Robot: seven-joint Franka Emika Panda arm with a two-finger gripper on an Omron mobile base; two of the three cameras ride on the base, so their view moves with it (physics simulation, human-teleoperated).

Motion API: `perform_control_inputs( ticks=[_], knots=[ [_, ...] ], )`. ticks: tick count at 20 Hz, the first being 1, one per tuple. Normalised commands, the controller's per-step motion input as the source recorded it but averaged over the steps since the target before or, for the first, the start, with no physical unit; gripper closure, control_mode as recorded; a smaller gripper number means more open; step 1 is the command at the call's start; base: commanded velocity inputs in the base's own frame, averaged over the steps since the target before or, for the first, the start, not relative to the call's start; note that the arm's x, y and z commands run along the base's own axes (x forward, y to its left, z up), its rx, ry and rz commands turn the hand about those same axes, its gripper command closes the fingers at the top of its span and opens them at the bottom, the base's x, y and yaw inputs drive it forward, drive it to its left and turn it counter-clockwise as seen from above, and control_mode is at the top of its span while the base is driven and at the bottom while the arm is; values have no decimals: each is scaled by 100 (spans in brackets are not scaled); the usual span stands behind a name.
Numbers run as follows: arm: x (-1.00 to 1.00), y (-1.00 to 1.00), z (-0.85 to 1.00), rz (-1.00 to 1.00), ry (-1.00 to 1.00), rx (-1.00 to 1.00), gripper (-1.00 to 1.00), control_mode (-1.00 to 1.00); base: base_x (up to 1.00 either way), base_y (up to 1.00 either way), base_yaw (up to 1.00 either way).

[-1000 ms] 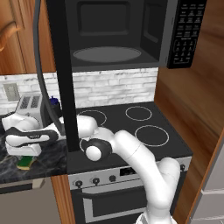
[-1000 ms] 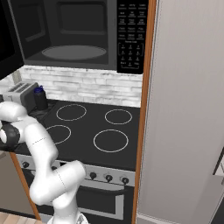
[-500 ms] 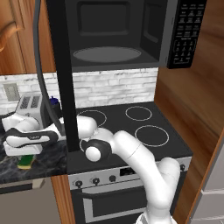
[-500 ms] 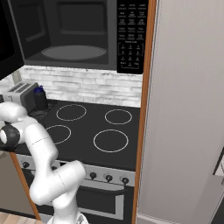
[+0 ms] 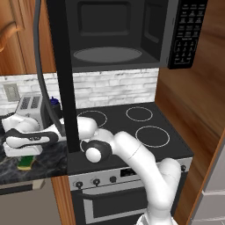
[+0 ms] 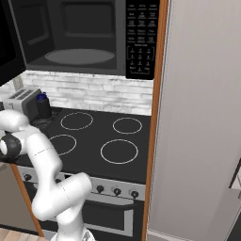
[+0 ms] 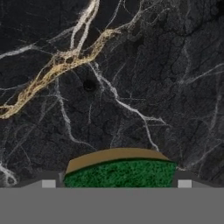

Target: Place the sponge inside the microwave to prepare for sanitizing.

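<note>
Left base view: the white arm reaches left across the stove [image 5: 132,132] to the dark marble bench [image 5: 39,165], and the tool [image 5: 24,154] hangs directly over the sponge [image 5: 25,162]. The sponge lies flat on the bench near its front edge, green layer up over yellow, in front of the toaster [image 5: 30,105]. Only its back end is covered by the hand, so most of it shows.

Hand view: the sponge [image 7: 120,171] sits at the bottom, between the two fingertips [image 7: 48,181]. Its long axis runs from one fingertip to the other, across the tool's opening. The near part of the block is hidden by the gripper's own grey body. The jaws stand wide, one on each side of the sponge. Whether the pads touch its ends cannot be made out, and so neither can a grip. Beyond the sponge the marble lies bare.

The microwave [image 5: 127,35] hangs above the stove with its door [image 5: 61,74] swung open to the left. The door's edge hangs down just beside the arm's forearm and crosses in front of it. The grey turntable [image 5: 112,54] lies unobstructed inside the cavity.

Right base view: the microwave's cavity [image 6: 80,35] is open above the stove [image 6: 103,141], the toaster [image 6: 23,100] stands at the far left, and the arm runs off the left edge.
</note>
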Motion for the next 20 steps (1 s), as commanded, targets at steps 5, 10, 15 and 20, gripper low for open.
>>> perform_control_inputs(
  ticks=[5, 10, 15, 20],
  knots=[
    [-18, 5, 0, 0, 0, 1, -100, -100, 0, 0, 0],
    [-12, 9, -4, 0, 0, 1, -100, -100, 0, 0, 0],
    [-7, 0, -31, 0, 0, 0, -100, -100, 0, 0, 0],
    [-17, -4, -63, 0, 0, 0, -100, -100, 0, 0, 0]
  ],
)
